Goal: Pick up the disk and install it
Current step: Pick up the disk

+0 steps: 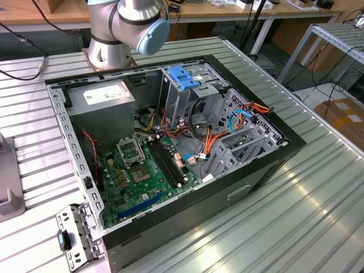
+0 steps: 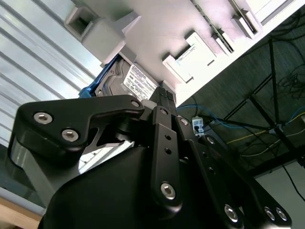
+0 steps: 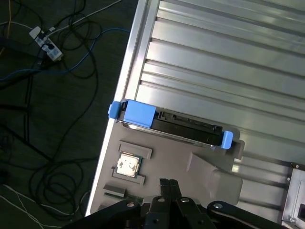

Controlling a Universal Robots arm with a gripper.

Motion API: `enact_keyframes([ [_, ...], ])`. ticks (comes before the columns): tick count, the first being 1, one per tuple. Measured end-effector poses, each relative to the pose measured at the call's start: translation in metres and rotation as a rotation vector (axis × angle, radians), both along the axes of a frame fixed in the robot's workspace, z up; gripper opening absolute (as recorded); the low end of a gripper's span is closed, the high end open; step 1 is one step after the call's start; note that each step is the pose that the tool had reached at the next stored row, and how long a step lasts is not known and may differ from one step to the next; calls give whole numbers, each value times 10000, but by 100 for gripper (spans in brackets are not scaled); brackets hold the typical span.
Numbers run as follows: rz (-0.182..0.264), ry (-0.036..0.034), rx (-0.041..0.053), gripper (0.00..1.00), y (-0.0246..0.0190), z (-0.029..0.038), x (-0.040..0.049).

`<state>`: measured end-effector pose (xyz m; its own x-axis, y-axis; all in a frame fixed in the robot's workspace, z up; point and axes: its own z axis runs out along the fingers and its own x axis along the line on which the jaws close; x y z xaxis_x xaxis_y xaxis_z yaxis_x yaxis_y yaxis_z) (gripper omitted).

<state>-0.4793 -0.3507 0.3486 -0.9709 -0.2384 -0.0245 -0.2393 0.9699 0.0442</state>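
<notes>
The disk [image 3: 171, 125] stands on its long edge in a slot of a grey fixture plate [image 3: 200, 167] at the edge of the ribbed metal table. It has a dark metal body and bright blue carrier ends. In the second wrist view the disk [image 2: 131, 81] shows its silver face and a label, with a blue edge beside it. My gripper [image 3: 168, 183] hovers above the fixture plate, a short way from the disk and not touching it. Its black fingers [image 3: 164, 183] are pressed together with nothing between them.
A small square chip [image 3: 127, 164] sits in a pocket of the fixture plate. Cables and a power strip [image 3: 45, 45] lie on the floor past the table edge. The open computer case [image 1: 267, 170] holds a motherboard [image 1: 142, 170] and a drive cage topped by a blue bracket [image 1: 185, 77].
</notes>
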Motion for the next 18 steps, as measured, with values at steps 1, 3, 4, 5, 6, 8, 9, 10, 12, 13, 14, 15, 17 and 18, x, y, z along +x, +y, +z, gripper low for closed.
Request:
enact_keyframes([
  [1, 57, 0, 0, 10, 0, 0, 0],
  [3, 221, 0, 0, 10, 0, 0, 0],
  [4, 318, 0, 0, 10, 0, 0, 0],
  [5, 387, 0, 0, 10, 0, 0, 0],
  [6, 522, 0, 0, 10, 0, 0, 0],
  [8, 694, 0, 0, 10, 0, 0, 0],
  [9, 761, 0, 0, 10, 0, 0, 0],
  [10, 841, 0, 0, 10, 0, 0, 0],
  [12, 985, 0, 0, 10, 0, 0, 0],
  [13, 1033, -1, 0, 10, 0, 0, 0],
  [14, 1094, 0, 0, 10, 0, 0, 0],
  [15, 1143, 0, 0, 10, 0, 0, 0],
  [17, 1294, -1, 0, 10, 0, 0, 0],
  [18, 1340, 0, 0, 10, 0, 0, 0],
])
